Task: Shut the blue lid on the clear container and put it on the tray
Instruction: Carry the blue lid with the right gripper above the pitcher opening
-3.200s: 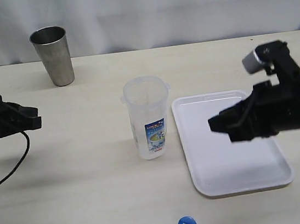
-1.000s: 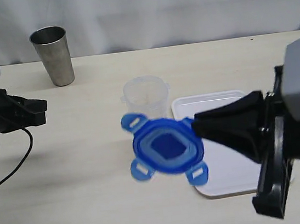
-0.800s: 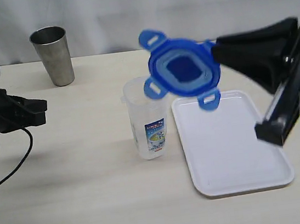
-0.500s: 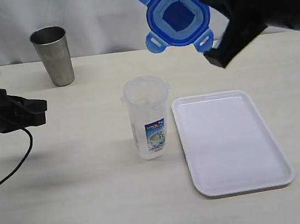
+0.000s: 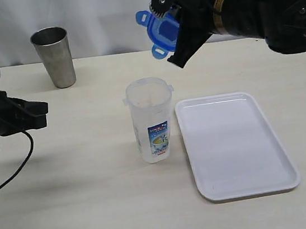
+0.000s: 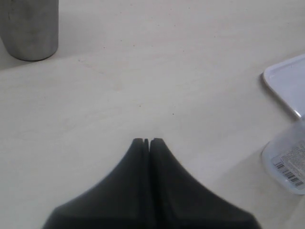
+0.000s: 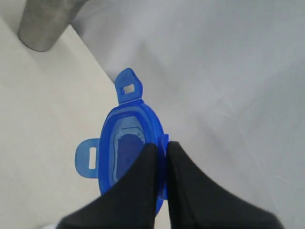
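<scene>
Translucent blue lid (image 5: 160,30), flaps out, tilted on edge, pinched in right gripper (image 7: 161,145), raised above open clear container (image 5: 151,120); tray (image 5: 243,153) just beside it; steel tumbler (image 5: 54,57) behind; left gripper (image 6: 146,141) closed, holding nothing

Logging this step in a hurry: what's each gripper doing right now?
Left gripper: closed, holding nothing.
Right gripper: closed on the blue lid, held in the air.

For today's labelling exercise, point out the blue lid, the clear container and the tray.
blue lid (image 5: 162,32), exterior view, centre panel.
clear container (image 5: 150,116), exterior view, side wall.
tray (image 5: 236,143), exterior view, bare floor.
</scene>
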